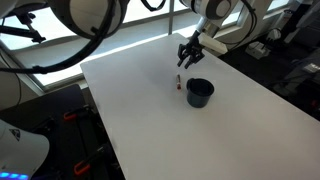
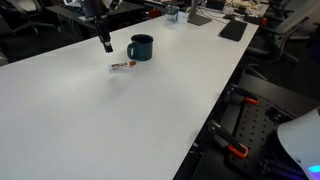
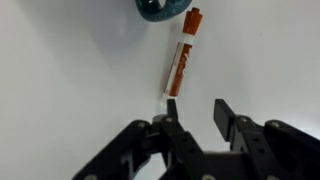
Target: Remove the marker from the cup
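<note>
The marker [image 3: 181, 55] lies flat on the white table, outside the cup; it has a white body with an orange label and cap. It also shows in both exterior views [image 1: 178, 82] [image 2: 122, 67] beside the cup. The dark cup [image 1: 200, 92] [image 2: 141, 47] stands upright on the table; only its handle shows at the top of the wrist view [image 3: 160, 8]. My gripper [image 3: 195, 115] is open and empty, raised above the table just short of the marker's near end. It also shows in both exterior views [image 1: 188, 52] [image 2: 106, 42].
The white table [image 1: 160, 130] reaches wide around the cup. Laptops and desk clutter [image 2: 232, 28] lie at the far end of the table. Black equipment and cables [image 2: 245, 125] stand beside the table's edge.
</note>
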Available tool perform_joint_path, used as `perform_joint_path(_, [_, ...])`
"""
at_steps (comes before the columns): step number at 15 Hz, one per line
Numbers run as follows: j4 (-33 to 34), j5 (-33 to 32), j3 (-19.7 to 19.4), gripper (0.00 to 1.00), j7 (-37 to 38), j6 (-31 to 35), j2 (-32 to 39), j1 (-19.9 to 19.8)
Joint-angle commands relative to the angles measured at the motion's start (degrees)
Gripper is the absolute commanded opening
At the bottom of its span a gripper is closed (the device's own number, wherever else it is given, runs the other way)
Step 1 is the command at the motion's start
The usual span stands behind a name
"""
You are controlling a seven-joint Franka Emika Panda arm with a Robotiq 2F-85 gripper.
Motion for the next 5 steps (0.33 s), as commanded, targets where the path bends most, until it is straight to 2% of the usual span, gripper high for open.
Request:
perform_joint_path(1, [6.64, -1.10, -0.44, 0.74, -1.15, -4.58, 3.02, 0.82])
perform_joint_path(3, [7.61, -1.10, -0.30, 0.90, -1.31, -5.74, 3.42, 0.64])
perform_joint_path(4, [3.67, -0.18, -0.01, 0.72, -0.08, -2.88, 1.79, 0.11])
perform_joint_path(5, [4.26, -0.18, -0.01, 0.81, -0.13, -3.28, 2.07, 0.11])
